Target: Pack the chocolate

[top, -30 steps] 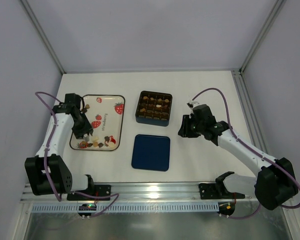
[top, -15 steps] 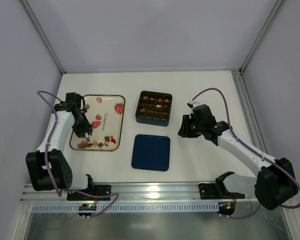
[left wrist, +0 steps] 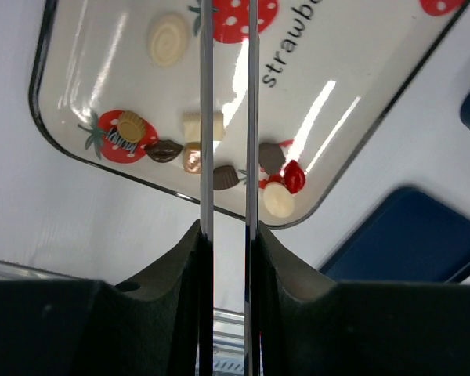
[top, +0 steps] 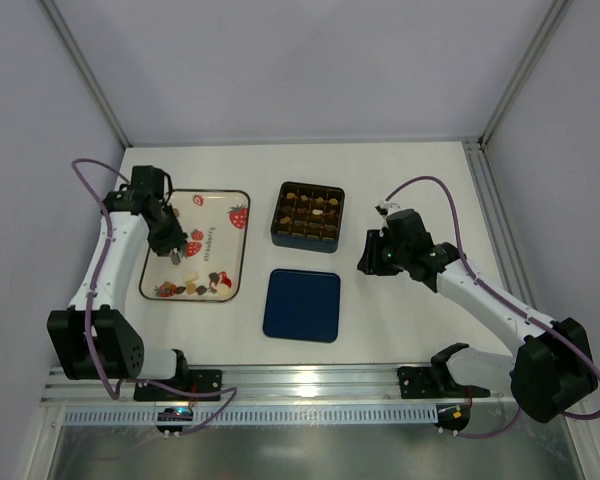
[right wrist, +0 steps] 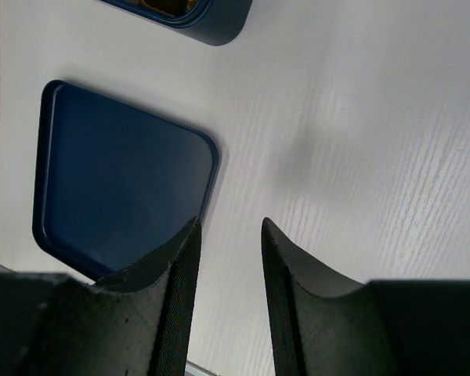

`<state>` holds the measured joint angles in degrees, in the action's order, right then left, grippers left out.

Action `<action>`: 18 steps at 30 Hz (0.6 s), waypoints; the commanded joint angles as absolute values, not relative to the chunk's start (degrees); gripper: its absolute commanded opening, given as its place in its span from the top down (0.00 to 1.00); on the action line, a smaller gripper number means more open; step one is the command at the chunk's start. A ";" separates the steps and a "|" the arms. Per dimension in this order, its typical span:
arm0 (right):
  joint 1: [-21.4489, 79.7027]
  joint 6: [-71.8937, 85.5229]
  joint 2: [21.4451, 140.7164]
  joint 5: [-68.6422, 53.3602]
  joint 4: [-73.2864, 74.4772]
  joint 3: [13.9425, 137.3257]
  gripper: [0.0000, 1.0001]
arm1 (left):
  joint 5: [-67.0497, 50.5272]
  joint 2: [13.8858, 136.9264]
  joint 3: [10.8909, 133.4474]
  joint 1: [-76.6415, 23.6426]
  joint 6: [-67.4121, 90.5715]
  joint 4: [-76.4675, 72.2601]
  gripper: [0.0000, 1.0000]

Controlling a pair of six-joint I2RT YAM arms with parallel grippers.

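Observation:
Several small chocolates [top: 192, 285] lie at the near end of the strawberry-printed tray [top: 212, 193]; in the left wrist view they show as brown, tan and cream pieces [left wrist: 163, 151]. My left gripper [top: 171, 249] hovers over the tray's left half, its jaws pressed on a pair of thin metal tweezers [left wrist: 206, 117]. The tweezer tips run out of the wrist view [left wrist: 227, 229], so I cannot tell whether they hold a piece. My right gripper [top: 369, 262] is open and empty above the bare table [right wrist: 229, 224].
The dark-blue box [top: 308, 216] with a brown grid insert holds several chocolates, right of the tray. Its flat blue lid [top: 302, 304] lies nearer, also in the right wrist view [right wrist: 117, 180]. Frame posts stand at the back corners.
My left gripper has risen and drawn back from the chocolate pile toward the tray's far left. The right arm has not moved.

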<state>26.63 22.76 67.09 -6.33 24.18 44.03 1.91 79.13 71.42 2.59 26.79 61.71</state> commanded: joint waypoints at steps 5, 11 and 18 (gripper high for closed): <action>26.98 22.67 65.13 -4.40 24.87 46.76 0.61 | 3.95 81.11 81.55 -10.70 31.11 64.34 0.79; 26.98 22.94 64.43 -3.69 25.93 47.02 0.61 | 5.54 86.74 90.77 -23.98 35.50 64.42 0.78; 26.98 23.20 63.20 -2.81 26.89 46.67 0.61 | 7.03 97.98 100.89 -35.68 37.26 65.21 0.78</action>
<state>26.63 22.83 65.10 -4.16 26.22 44.58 5.43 95.37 96.71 -32.97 35.53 64.62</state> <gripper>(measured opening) 0.390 0.281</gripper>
